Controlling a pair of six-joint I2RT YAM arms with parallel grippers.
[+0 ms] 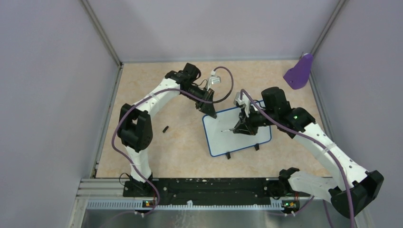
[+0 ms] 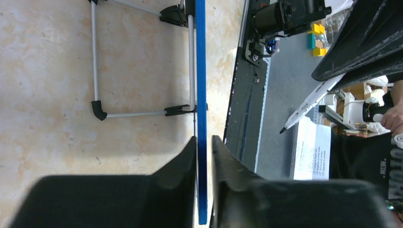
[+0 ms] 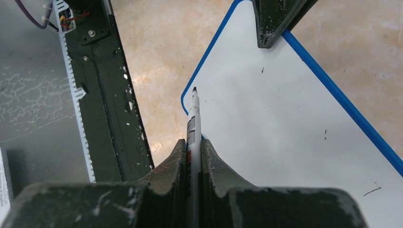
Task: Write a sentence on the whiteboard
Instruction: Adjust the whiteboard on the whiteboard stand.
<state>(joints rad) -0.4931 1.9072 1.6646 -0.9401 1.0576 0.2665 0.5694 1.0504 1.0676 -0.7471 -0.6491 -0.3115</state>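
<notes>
The whiteboard (image 1: 236, 134) stands propped up mid-table, white with a blue rim and two black feet on its near edge. My left gripper (image 1: 209, 111) is at its far left corner. In the left wrist view the rim (image 2: 201, 85) runs edge-on between the jaws of the left gripper (image 2: 204, 145), which are slightly open around it. My right gripper (image 1: 241, 127) hovers over the board, shut on a marker (image 3: 192, 121) whose black tip (image 3: 194, 89) points at the board's left edge. The board's face (image 3: 285, 123) shows only tiny specks; the sentence is out of view.
A purple scoop (image 1: 299, 71) leans at the back right wall. A small black cap-like piece (image 1: 165, 128) lies left of the board. The black base rail (image 1: 209, 186) runs along the near edge. Grey walls close in on three sides.
</notes>
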